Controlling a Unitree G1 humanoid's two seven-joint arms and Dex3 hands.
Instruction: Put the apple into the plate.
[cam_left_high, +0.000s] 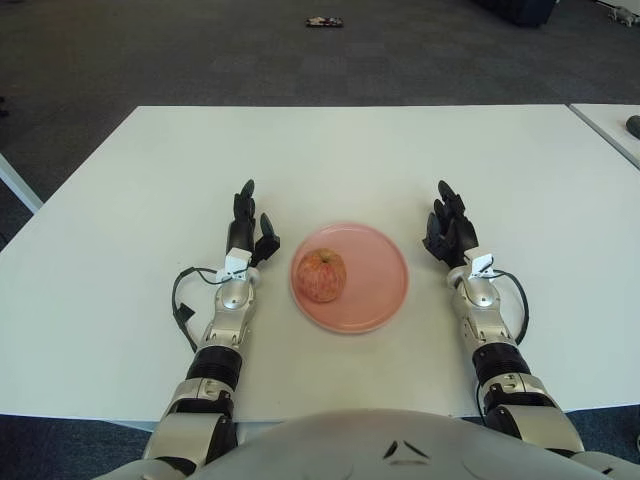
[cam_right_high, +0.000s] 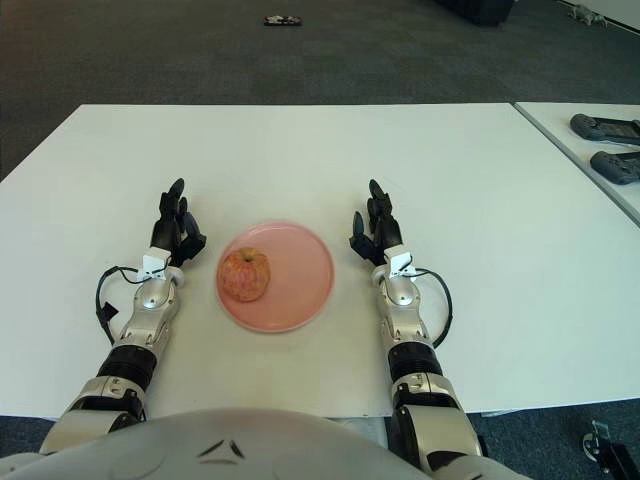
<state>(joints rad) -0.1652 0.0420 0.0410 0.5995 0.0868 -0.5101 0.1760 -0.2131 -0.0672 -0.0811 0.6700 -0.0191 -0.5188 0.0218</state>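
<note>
A reddish-yellow apple sits inside the pink plate, on its left half. The plate stands on the white table near the front middle. My left hand shows just left of the plate, fingers stretched forward and holding nothing. My right hand shows just right of the plate, fingers extended and relaxed, also holding nothing. Neither hand touches the apple or the plate.
A second white table stands to the right across a narrow gap, with dark controller-like objects on it. A small dark object lies on the grey carpet beyond the table. A black cable loops beside each wrist.
</note>
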